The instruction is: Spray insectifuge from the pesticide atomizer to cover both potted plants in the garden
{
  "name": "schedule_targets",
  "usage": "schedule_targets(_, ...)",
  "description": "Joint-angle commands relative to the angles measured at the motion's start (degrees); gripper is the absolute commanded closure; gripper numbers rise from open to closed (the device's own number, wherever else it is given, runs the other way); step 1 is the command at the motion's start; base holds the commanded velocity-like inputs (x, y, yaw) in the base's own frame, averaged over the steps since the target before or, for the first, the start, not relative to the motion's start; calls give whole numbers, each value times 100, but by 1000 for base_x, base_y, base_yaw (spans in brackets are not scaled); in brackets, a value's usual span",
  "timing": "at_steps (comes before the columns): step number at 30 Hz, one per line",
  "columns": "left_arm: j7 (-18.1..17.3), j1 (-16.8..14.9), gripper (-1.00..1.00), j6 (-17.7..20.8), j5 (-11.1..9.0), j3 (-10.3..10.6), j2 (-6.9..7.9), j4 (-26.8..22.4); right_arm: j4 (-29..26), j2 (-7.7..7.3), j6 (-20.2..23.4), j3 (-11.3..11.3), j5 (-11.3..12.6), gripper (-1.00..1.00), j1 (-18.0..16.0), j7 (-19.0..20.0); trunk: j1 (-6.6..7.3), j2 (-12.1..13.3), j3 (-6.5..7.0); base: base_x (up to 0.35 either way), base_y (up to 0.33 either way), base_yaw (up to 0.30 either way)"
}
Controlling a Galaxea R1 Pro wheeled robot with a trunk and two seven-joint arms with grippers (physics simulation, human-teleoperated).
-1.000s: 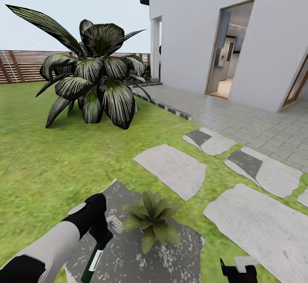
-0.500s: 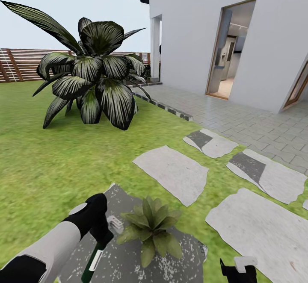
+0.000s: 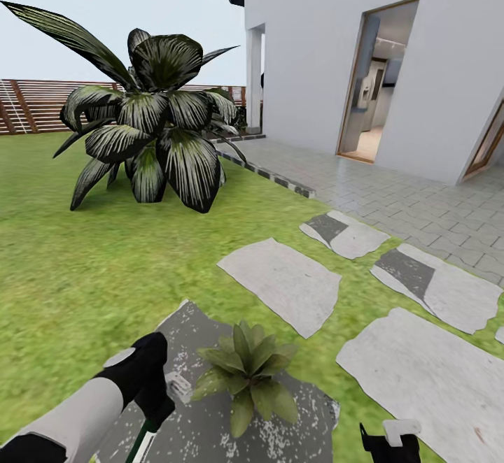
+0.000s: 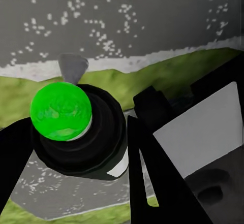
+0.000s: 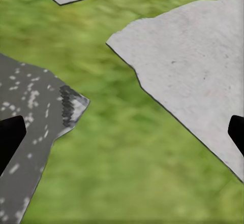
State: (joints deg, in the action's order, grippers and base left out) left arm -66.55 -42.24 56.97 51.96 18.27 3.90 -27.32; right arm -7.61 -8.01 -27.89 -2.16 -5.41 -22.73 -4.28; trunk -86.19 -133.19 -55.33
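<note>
Pinching the pesticide atomizer (image 4: pixel 76 132), green cap toward the wrist camera, the left gripper (image 3: pixel 157 396) hangs over a dark speckled stepping stone (image 3: pixel 210 428); just beside it on that stone sits a potted plant (image 3: pixel 245 368); the right gripper (image 5: pixel 122 132) stands spread over grass (image 5: pixel 132 173); beyond, pale paving slabs (image 3: pixel 280 278), then a big striped-leaf shrub (image 3: pixel 154 120).

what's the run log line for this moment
left gripper: holding pesticide atomizer | right gripper: open, idle | potted plant: beside atomizer, on dark slab
</note>
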Motion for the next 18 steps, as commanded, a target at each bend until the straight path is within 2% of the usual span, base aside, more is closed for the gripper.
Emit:
schedule_targets(1,-54,1,100,35,44,20,4,-10,5,1,-14,-21,-60,-100,-4,-28,1,-2,-6,0,0,0)
schedule_targets(6,-51,-57,100,52,44,-32,15,-83,5,1,-14,-21,-59,-100,-4,-12,1,-2,-6,0,0,0)
schedule_targets(12,-51,-479,100,91,51,-11,7,-89,5,1,-14,-21,-63,-100,-4,-12,1,-2,-6,0,0,0)
schedule_targets(18,-44,-457,100,52,84,21,32,-54,5,-2,-14,-21,-73,-100,-4,-12,1,-2,-6,0,0,0)
